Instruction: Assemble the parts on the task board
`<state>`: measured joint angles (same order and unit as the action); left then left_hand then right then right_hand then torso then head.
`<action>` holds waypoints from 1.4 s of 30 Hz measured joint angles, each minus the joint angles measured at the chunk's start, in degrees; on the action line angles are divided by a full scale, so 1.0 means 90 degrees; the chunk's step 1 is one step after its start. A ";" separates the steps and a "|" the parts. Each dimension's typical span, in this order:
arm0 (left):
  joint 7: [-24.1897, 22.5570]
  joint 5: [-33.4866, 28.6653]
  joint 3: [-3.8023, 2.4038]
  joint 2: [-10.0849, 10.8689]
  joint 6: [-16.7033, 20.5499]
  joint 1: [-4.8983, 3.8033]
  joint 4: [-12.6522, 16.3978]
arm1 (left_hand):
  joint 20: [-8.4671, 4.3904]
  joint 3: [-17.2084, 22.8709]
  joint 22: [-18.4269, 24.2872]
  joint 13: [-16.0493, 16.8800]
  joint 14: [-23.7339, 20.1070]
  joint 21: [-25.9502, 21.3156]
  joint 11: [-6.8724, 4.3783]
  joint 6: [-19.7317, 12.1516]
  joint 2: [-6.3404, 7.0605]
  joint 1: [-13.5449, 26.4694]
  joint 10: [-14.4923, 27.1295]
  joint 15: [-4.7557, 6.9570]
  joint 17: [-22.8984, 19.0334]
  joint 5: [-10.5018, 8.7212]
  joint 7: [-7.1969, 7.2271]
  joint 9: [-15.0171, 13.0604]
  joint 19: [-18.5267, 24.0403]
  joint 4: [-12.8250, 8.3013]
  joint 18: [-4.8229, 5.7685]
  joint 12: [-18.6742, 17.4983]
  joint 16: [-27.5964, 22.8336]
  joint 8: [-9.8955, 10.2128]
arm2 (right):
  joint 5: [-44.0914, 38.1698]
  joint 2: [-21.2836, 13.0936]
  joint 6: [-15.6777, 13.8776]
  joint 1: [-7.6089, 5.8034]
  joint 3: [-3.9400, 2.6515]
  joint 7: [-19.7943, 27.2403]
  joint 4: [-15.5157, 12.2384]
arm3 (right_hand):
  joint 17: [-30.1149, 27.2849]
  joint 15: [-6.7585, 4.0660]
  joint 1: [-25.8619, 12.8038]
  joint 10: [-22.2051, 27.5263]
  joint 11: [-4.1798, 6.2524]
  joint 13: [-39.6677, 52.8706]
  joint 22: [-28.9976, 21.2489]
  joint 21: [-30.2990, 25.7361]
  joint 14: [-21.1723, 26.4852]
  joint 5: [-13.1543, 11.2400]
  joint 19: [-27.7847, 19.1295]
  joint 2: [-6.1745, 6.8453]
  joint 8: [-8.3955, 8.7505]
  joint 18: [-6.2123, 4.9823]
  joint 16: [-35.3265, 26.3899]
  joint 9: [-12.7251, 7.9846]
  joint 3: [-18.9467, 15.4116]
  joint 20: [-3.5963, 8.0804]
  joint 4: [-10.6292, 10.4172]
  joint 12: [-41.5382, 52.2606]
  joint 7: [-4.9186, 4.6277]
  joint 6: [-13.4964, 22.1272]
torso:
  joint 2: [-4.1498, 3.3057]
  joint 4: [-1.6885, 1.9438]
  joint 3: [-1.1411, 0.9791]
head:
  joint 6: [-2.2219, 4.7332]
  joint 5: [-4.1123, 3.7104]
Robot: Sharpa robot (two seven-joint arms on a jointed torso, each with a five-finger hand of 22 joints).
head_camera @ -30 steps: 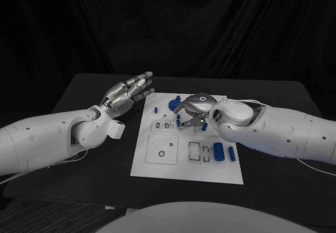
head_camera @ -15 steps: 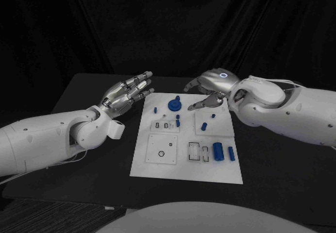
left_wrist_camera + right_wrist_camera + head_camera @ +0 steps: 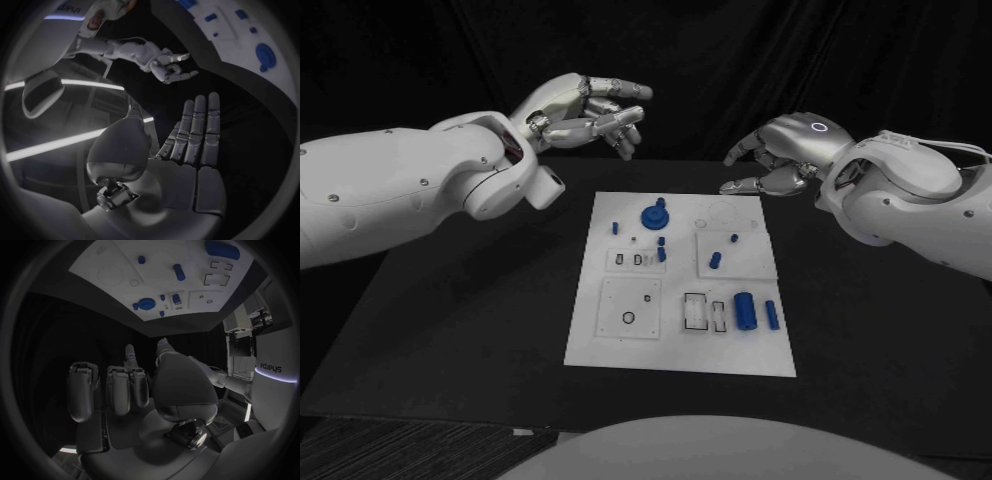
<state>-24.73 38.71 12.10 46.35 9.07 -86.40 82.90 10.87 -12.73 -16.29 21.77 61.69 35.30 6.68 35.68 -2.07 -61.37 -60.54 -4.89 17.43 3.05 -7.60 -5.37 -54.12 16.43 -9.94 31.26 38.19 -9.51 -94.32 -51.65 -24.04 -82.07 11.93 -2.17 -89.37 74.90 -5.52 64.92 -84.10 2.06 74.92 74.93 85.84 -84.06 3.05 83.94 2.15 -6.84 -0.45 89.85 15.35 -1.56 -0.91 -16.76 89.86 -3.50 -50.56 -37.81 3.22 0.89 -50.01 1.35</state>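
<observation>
The white task board (image 3: 678, 350) lies in the middle of the table. On it are a blue round knob (image 3: 655, 216), a short blue peg (image 3: 662, 250), a blue piece (image 3: 715, 260), a thick blue cylinder (image 3: 746, 310) and a slim blue bar (image 3: 775, 316). My left hand (image 3: 589, 110) hangs high over the far left of the table, holding nothing; its fingers (image 3: 199, 125) are partly bent with the thumb apart. My right hand (image 3: 776, 158) hovers beyond the board's far right corner, fingers loosely bent and empty. The right wrist view looks down on the board (image 3: 156, 255) and knob (image 3: 147, 304).
Black tabletop (image 3: 459, 300) surrounds the board on all sides, with a dark curtain behind. Empty rectangular slots (image 3: 707, 312) and a square plate with a hole (image 3: 632, 306) sit in the board's near half. The left wrist view shows the right hand (image 3: 167, 64) beside the board (image 3: 231, 40).
My right hand has lifted off the blue pieces in the board's middle and drawn back to the far right. My left hand has risen and pulled back from the board's left edge.
</observation>
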 measured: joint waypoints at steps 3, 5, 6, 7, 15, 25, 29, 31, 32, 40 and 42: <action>0.0567 0.1195 0.0002 -0.0249 0.0022 -0.0150 -0.0057 | -0.0293 -0.0065 -0.0863 0.1441 0.0922 0.0912 -0.0294 0.0702 -0.0050 0.0050 -0.0938 0.0249 0.1436 0.0000 -0.0013 -0.0138 -0.0685 -0.0023 0.0177 0.1500 0.1414 -0.0288 | 0.0018 -0.0100 -0.0036 0.0049 -0.0001 -0.0002 -0.0052 | 0.0000 0.0023 -0.0054 0.0000 0.0000 0.0000 0.0000 0.0000 0.0023 0.0000 0.0000 -0.0052 0.0000 0.0000 0.0000 0.0000 0.0000 0.0000 0.0000 0.0000 0.0000 0.0000 | 0.0005 -0.0007 -0.0008 | 0.0000 0.0007; 0.0956 0.1810 0.0002 -0.0422 -0.0115 -0.0203 -0.0065 | -0.0421 -0.0155 -0.2111 0.3012 0.1508 0.1905 -0.0400 0.0968 -0.0084 0.0084 -0.1554 0.0356 0.3123 0.0000 -0.0009 -0.0221 -0.1245 -0.0009 0.0373 0.2817 0.2569 -0.0435 | 0.0024 -0.0163 -0.0068 0.0070 0.0000 -0.0005 -0.0083 | 0.0000 0.0023 -0.0110 0.0000 0.0000 0.0000 0.0000 0.0000 0.0023 0.0000 0.0023 -0.0108 -0.0026 0.0000 0.0000 0.0000 0.0000 -0.0023 0.0000 0.0000 0.0000 -0.0046 | 0.0007 -0.0016 -0.0016 | 0.0000 0.0010; 0.1235 0.2161 0.0002 -0.0547 -0.0282 -0.0226 -0.0071 | -0.0469 -0.0206 -0.2747 0.3661 0.1745 0.2387 -0.0428 0.1109 -0.0092 0.0148 -0.1801 0.0400 0.3825 0.0000 0.0009 -0.0271 -0.1517 -0.0004 0.0431 0.3348 0.3030 -0.0517 | 0.0027 -0.0205 -0.0092 0.0079 0.0001 -0.0008 -0.0104 | 0.0000 0.0023 -0.0155 0.0000 0.0000 0.0000 -0.0001 0.0000 0.0024 0.0000 0.0023 -0.0153 -0.0026 0.0000 0.0000 0.0000 -0.0024 -0.0023 -0.0001 0.0000 0.0000 -0.0046 | 0.0010 -0.0021 -0.0026 | 0.0000 0.0011; 0.1465 0.2404 0.0002 -0.0649 -0.0452 -0.0238 -0.0078 | -0.0514 -0.0254 -0.3368 0.4232 0.1949 0.2845 -0.0448 0.1252 -0.0107 0.0212 -0.2016 0.0441 0.4440 0.0000 0.0034 -0.0331 -0.1782 0.0002 0.0488 0.3816 0.3428 -0.0604 | 0.0029 -0.0235 -0.0113 0.0084 0.0001 -0.0011 -0.0120 | 0.0000 0.0023 -0.0171 0.0000 0.0000 0.0000 0.0000 0.0000 0.0024 0.0000 0.0023 -0.0168 -0.0026 0.0000 0.0000 -0.0001 -0.0047 -0.0023 -0.0004 0.0000 0.0000 -0.0046 | 0.0014 -0.0026 -0.0035 | 0.0000 0.0016; 0.3492 0.3529 0.0007 -0.1501 -0.2263 -0.0269 -0.0325 | -0.0711 -0.0603 -0.6471 0.5909 0.2491 0.5173 -0.0568 0.2176 -0.0445 0.0814 -0.2598 0.0632 0.6390 0.0000 0.0258 -0.0880 -0.3240 0.0026 0.0822 0.5852 0.5178 -0.1137 | 0.0042 -0.0482 -0.0281 0.0108 0.0002 -0.0087 -0.0238 | 0.0000 0.0041 -0.0278 0.0023 -0.0023 0.0000 -0.0001 0.0029 0.0006 0.0170 -0.0001 -0.0393 -0.0026 0.0000 0.0000 -0.0008 -0.0083 -0.0047 0.0008 0.0000 -0.0024 -0.0137 | 0.0041 -0.0084 -0.0129 | -0.0001 0.0073; 0.5017 0.3531 0.0005 -0.2294 -0.3843 -0.0256 -0.0913 | -0.0753 -0.0490 -0.6518 0.5909 0.2473 0.5843 -0.0709 0.2704 -0.0728 0.0673 -0.2609 0.0772 0.6390 0.0682 0.0433 -0.1235 -0.3319 -0.0043 0.0920 0.6388 0.5618 -0.1119 | 0.0048 -0.0600 -0.0350 0.0119 0.0002 -0.0274 -0.0374 | 0.0000 0.0041 -0.0135 -0.0001 -0.0046 0.0000 -0.0002 0.0056 0.0006 0.0685 -0.0001 -0.0619 -0.0055 0.0000 0.0000 -0.0029 -0.0134 -0.0047 0.0027 0.0000 -0.0057 -0.0217 | 0.0054 -0.0126 -0.0193 | 0.0000 0.0073; 0.5332 0.3493 0.0005 -0.2460 -0.4180 -0.0202 -0.1085 | -0.0753 -0.0377 -0.6517 0.5909 0.2473 0.5902 -0.0709 0.2724 -0.0782 0.0579 -0.2609 0.0772 0.6390 0.0820 0.0413 -0.1229 -0.3319 -0.0069 0.0920 0.6442 0.5666 -0.0920 | 0.0049 -0.0585 -0.0342 0.0135 0.0001 -0.0342 -0.0403 | 0.0000 0.0041 -0.0109 -0.0001 -0.0046 0.0000 -0.0002 0.0056 0.0006 0.0716 -0.0001 -0.0644 -0.0055 0.0000 0.0000 -0.0029 -0.0134 -0.0047 0.0027 0.0000 -0.0057 -0.0217 | 0.0058 -0.0127 -0.0204 | 0.0000 0.0087; 0.5439 0.3479 0.0005 -0.2515 -0.4296 -0.0174 -0.1143 | -0.0753 -0.0187 -0.6517 0.5909 0.2488 0.5975 -0.0756 0.3164 -0.0819 0.0446 -0.2600 0.0806 0.6390 0.0958 0.0476 -0.1248 -0.3319 -0.0057 0.0920 0.6505 0.5737 -0.0815 | 0.0049 -0.0579 -0.0338 0.0154 0.0000 -0.0365 -0.0405 | 0.0000 0.0041 -0.0109 -0.0001 -0.0046 0.0000 -0.0002 0.0052 0.0006 0.0716 -0.0001 -0.0644 -0.0055 0.0000 0.0000 -0.0038 -0.0134 -0.0047 0.0027 0.0000 -0.0057 -0.0217 | 0.0060 -0.0129 -0.0219 | 0.0000 0.0097; 0.5504 0.3469 0.0006 -0.2548 -0.4369 -0.0159 -0.1178 | -0.0757 -0.0140 -0.6517 0.5909 0.2484 0.5976 -0.0796 0.3328 -0.0819 0.0446 -0.2612 0.0853 0.6390 0.0992 0.0523 -0.1277 -0.3319 -0.0045 0.0919 0.6505 0.5740 -0.0815 | 0.0049 -0.0578 -0.0335 0.0169 0.0000 -0.0377 -0.0406 | 0.0000 0.0041 -0.0089 -0.0001 -0.0046 0.0000 -0.0002 0.0034 0.0006 0.0716 -0.0001 -0.0662 -0.0055 0.0000 0.0000 -0.0041 -0.0134 -0.0047 0.0027 0.0000 -0.0057 -0.0217 | 0.0061 -0.0129 -0.0228 | 0.0000 0.0103; 0.5823 0.3429 0.0006 -0.2698 -0.4749 -0.0027 -0.1371 | -0.0928 -0.0007 -0.6516 0.5908 0.2463 0.5976 -0.0959 0.3914 -0.0791 0.0474 -0.2614 0.1012 0.6389 0.1217 0.0734 -0.1467 -0.3309 -0.0023 0.0919 0.6505 0.5740 -0.0853 | 0.0051 -0.0563 -0.0330 0.0231 0.0002 -0.0421 -0.0421 | 0.0000 0.0041 -0.0048 -0.0001 -0.0046 0.0000 -0.0002 0.0027 0.0006 0.0741 -0.0001 -0.0650 -0.0004 0.0000 0.0000 -0.0066 -0.0134 -0.0046 0.0027 0.0000 -0.0058 -0.0217 | 0.0057 -0.0140 -0.0304 | 0.0000 0.0224; 0.5881 0.3420 0.0006 -0.2706 -0.4806 0.0016 -0.1414 | -0.0959 0.0081 -0.6516 0.5908 0.2494 0.5976 -0.0990 0.3919 -0.0791 0.0474 -0.2602 0.1043 0.6389 0.1459 0.0740 -0.1510 -0.3339 -0.0052 0.0918 0.6505 0.5740 -0.0800 | 0.0052 -0.0563 -0.0333 0.0236 0.0002 -0.0423 -0.0433 | 0.0000 0.0041 -0.0022 -0.0001 -0.0046 0.0000 -0.0002 0.0027 0.0006 0.0767 0.0011 -0.0675 -0.0004 -0.0001 0.0000 -0.0071 -0.0133 -0.0058 0.0027 0.0000 -0.0058 -0.0217 | 0.0054 -0.0142 -0.0321 | 0.0000 0.0245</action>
<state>28.19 69.49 12.15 21.99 -34.18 -86.26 70.18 2.23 -12.01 -74.94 74.94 84.13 89.09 -2.23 70.95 -9.19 -57.10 -83.95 4.49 74.94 16.18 -0.94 -18.96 -84.17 15.96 -1.67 89.81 89.86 -16.71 -93.85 -56.72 -27.03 -79.94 11.95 -5.98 -93.27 74.90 -5.16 64.72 -84.11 1.65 74.92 74.91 86.09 -84.00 9.96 84.04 -3.93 -6.87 -0.45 89.85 14.71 -2.76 -1.44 -16.52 89.85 -4.02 -52.52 -37.33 1.94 -2.00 -50.01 3.55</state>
